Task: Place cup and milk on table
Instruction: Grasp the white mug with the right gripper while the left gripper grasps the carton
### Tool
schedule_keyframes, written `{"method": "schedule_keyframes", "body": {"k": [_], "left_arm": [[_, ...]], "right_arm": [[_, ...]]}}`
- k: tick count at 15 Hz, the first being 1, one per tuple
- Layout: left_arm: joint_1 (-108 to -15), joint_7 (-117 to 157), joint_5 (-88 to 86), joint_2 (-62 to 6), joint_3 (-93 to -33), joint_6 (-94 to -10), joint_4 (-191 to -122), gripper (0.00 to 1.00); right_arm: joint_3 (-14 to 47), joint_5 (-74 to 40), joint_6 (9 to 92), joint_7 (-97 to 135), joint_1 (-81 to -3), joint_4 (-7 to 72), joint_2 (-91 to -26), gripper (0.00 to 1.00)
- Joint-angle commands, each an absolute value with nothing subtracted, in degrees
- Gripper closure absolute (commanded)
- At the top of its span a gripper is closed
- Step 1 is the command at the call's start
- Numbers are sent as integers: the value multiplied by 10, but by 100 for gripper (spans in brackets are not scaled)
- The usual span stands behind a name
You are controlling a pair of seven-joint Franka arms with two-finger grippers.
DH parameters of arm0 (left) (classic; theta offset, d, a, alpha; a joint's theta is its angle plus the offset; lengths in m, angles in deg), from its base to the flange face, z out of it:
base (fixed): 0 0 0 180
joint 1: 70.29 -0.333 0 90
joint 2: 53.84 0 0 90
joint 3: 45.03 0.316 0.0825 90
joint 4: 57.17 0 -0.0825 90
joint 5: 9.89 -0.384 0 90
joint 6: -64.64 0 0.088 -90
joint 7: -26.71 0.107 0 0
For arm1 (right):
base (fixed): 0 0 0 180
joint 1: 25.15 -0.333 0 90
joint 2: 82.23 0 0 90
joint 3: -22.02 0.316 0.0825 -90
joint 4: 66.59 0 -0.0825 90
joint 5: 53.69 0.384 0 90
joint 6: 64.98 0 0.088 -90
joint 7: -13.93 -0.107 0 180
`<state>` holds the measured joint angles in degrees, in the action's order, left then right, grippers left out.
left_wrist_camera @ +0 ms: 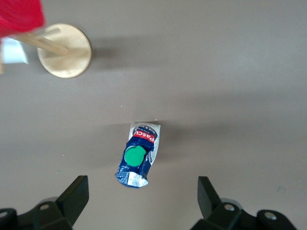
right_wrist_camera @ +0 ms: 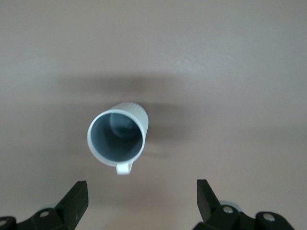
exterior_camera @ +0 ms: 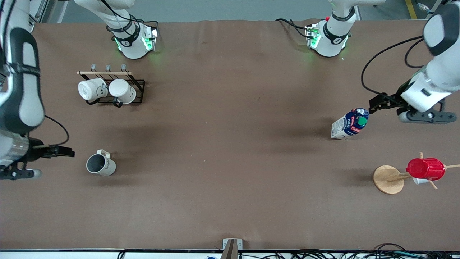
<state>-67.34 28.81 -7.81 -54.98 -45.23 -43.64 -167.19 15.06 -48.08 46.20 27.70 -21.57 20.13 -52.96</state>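
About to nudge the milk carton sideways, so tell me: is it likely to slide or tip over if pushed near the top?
The milk stands upright on the table, tall for its narrow base, so a high push would probably tip it. Its slanted gable top and round cap offer poor contact; the flat lower walls look safer. The open left gripper hangs beside it, not touching.

You get even, fairly bright overhead light on the table [exterior_camera: 230, 187], with no hard glare on its matte brown covering. Soft, smeared shadows spread from the cup [exterior_camera: 101, 164] and the milk [exterior_camera: 350, 124] toward the middle of the table. Green glow spills from both arm bases onto the covering. In the left wrist view the milk [left_wrist_camera: 139, 154] reads sharp enough, while the red cup [left_wrist_camera: 19, 17] at the corner is blurred. The right wrist view looks hazy and flat around the cup [right_wrist_camera: 117, 138].
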Motion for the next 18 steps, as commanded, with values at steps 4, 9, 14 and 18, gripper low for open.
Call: {"method": "schedule_keyframes", "body": {"k": [4, 9, 14, 18], "left_arm": [[-684, 346, -72, -539, -449, -558, -1778, 0], [-685, 350, -68, -500, -449, -559, -1778, 0], [-686, 363, -68, -465, -448, -559, -1778, 1], [-694, 373, -68, -466, -447, -559, -1791, 2]], "right_arm": [[153, -473, 616, 306, -225, 317, -524, 0], [153, -472, 651, 305, -236, 319, -487, 4], [153, -472, 647, 305, -237, 319, -480, 69], [153, -465, 644, 296, -237, 316, -480, 100]]}}
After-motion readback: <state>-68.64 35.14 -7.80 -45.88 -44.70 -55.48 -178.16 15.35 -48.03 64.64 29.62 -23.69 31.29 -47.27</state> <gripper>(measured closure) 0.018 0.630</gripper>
